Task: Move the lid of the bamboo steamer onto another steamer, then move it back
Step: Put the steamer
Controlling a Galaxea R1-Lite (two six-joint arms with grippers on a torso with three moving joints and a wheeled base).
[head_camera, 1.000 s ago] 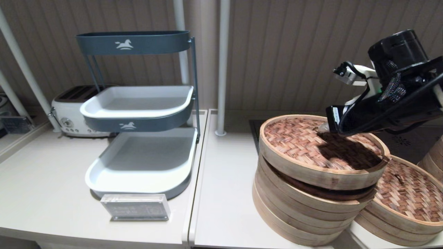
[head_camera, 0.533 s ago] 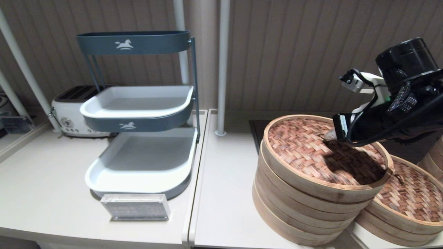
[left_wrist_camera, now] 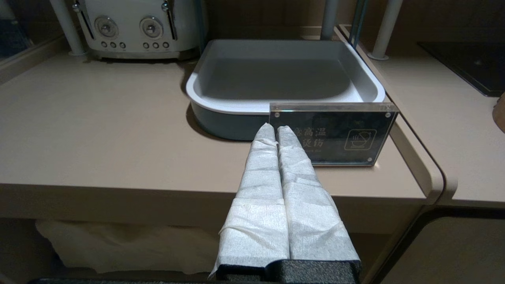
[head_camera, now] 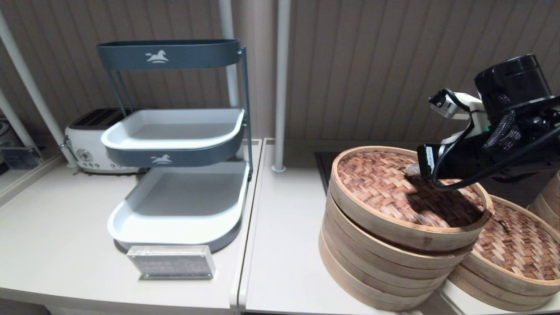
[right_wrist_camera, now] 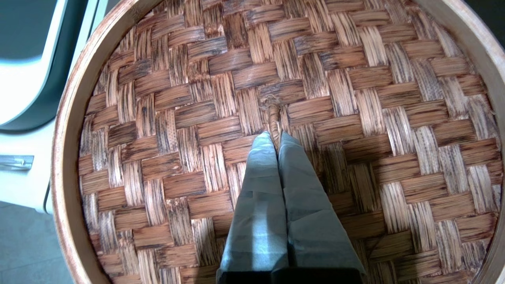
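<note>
The bamboo steamer lid (head_camera: 385, 188), with its reddish woven top and pale rim band, lies on the tall stack of tiers (head_camera: 372, 271) right of centre. My right gripper (head_camera: 410, 169) reaches over it from the right. In the right wrist view the right gripper (right_wrist_camera: 276, 136) is shut on the lid's small loop handle (right_wrist_camera: 272, 114), which is pinched between the wrapped fingertips. The other steamer (head_camera: 512, 249), low and wide with its own woven lid, sits partly behind the stack at the far right. My left gripper (left_wrist_camera: 275, 128) is shut and empty at the counter's front edge.
A three-tier grey and white tray rack (head_camera: 175, 175) stands left of centre, with an acrylic sign (head_camera: 171, 261) in front of it and a white toaster (head_camera: 87, 140) behind. A vertical pole (head_camera: 280, 87) rises just left of the stack. Another steamer edge (head_camera: 549, 197) shows at far right.
The lid, held by my right gripper, came down from a raised, tilted position; the dark gap beneath it closed and it now rests on the tall stack.
</note>
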